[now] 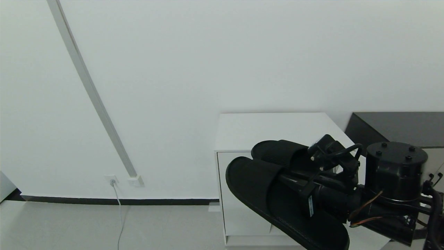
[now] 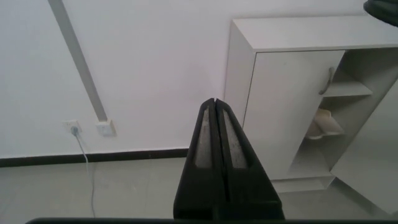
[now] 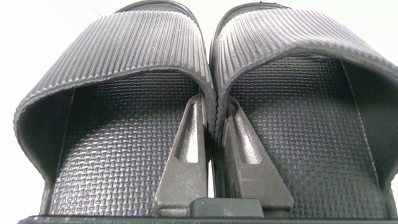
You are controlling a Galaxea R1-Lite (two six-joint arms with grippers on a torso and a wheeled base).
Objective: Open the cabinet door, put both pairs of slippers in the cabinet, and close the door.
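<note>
Slippers, black, sit pinched in the right gripper, masking part of the white cabinet behind. The left gripper is clenched empty, a wall socket beyond.

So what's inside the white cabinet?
In the open half of the cabinet you can see shelves and what looks like a pale pair of slippers on one. The shut door covers the other half, so what's there can't be seen.
</note>
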